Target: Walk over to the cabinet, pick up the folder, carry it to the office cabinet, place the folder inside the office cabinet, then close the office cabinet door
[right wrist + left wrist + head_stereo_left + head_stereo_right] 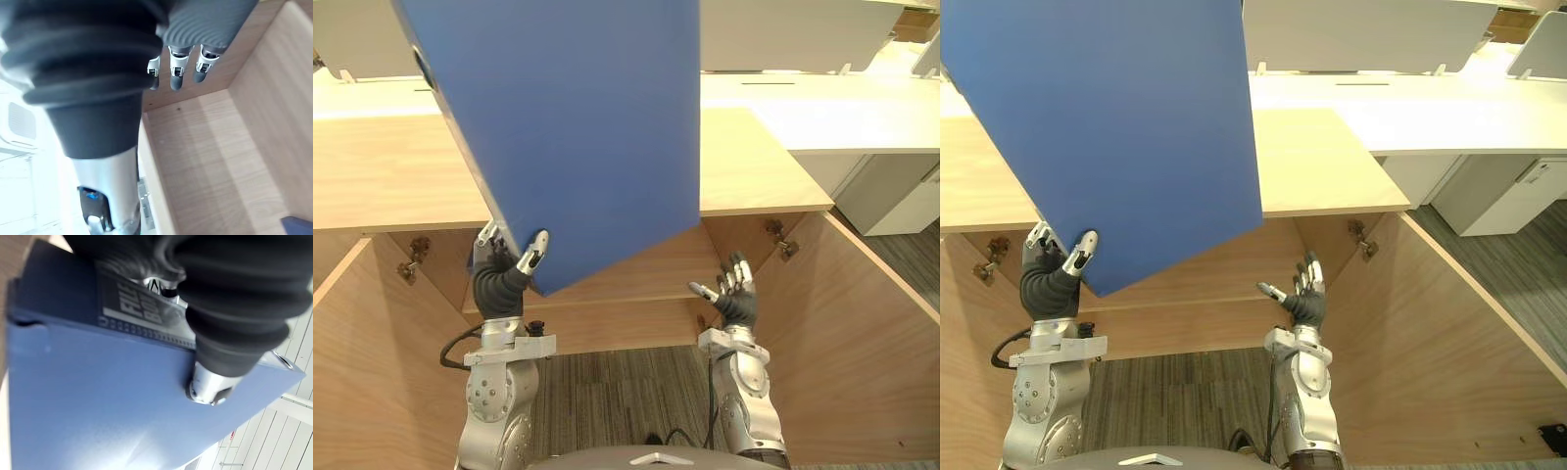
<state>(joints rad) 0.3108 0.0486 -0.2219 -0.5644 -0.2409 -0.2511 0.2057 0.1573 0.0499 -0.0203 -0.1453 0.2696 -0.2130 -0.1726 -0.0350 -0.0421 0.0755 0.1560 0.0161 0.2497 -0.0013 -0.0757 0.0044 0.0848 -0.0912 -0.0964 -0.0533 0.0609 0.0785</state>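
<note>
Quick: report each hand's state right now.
Left hand: shut on the blue folder, fingers and thumb pinching its lower corner.
Right hand: open, fingers straight, holding nothing.

Matt smooth blue folder (pixel 578 127); light wood-grain office cabinet (pixel 862 343); ribbed grey carpet (pixel 617 392).

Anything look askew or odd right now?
Yes: the blue folder is tilted, pinched at its lower corner by the left hand alone; the right hand is open, apart from it, before the open cabinet.
</note>
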